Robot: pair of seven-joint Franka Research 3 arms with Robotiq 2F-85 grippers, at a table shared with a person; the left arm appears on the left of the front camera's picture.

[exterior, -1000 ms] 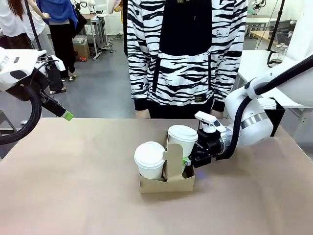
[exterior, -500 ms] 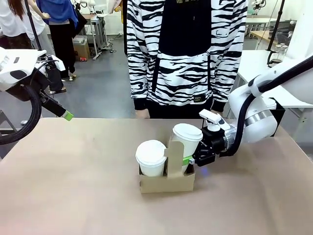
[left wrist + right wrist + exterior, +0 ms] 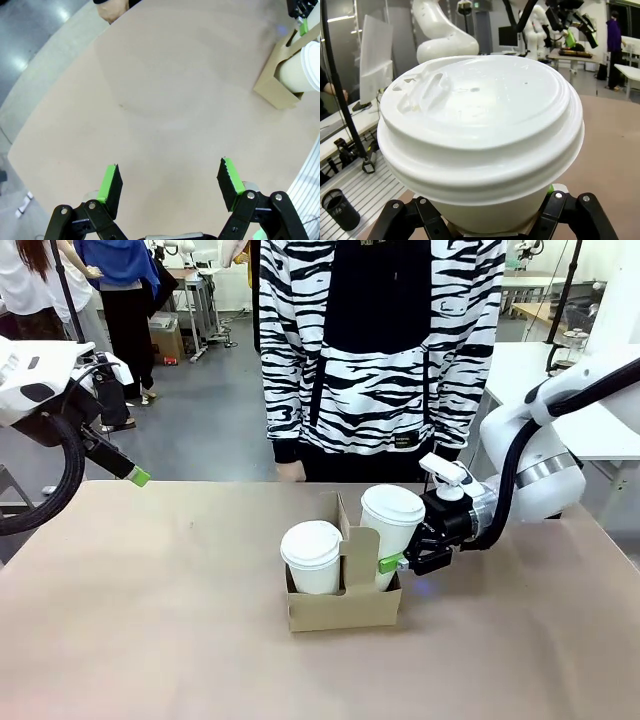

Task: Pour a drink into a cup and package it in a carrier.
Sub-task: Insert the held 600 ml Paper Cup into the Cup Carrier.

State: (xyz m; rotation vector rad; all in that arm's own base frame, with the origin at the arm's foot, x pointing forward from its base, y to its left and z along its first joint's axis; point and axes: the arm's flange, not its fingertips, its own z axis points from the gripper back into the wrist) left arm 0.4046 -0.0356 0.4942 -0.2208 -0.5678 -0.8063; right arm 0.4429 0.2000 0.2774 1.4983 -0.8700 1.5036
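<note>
- Okay, nearest first: the carrier (image 3: 343, 605) stands upright mid-counter (image 3: 150, 640), with its handle tab (image 3: 358, 555) between two lidded cups.
- The second cup (image 3: 311, 560) sits in the carrier's left pocket, untouched.
- The held cup (image 3: 395, 540) is at the right pocket, leaning a little. The right end effector (image 3: 396, 560) is clenched on its lower wall from the outer side, and the lid (image 3: 480, 115) looms close in the right wrist view.
- The left end effector (image 3: 170, 187) is released and grasps nothing, well apart near the counter's far left edge.
- A person (image 3: 380, 360) stands at the far side.
- Risks:
  - Letting go before the base seats could tip the cup onto the tab.
  - A hard squeeze on the paper wall may pop the lid and spill.
  - Pulling out sideways could shove the light carrier.
- Hidden:
  - The held cup's base is behind the carrier wall, so I cannot tell whether it is seated.
  - The lids cover any drink.
</note>
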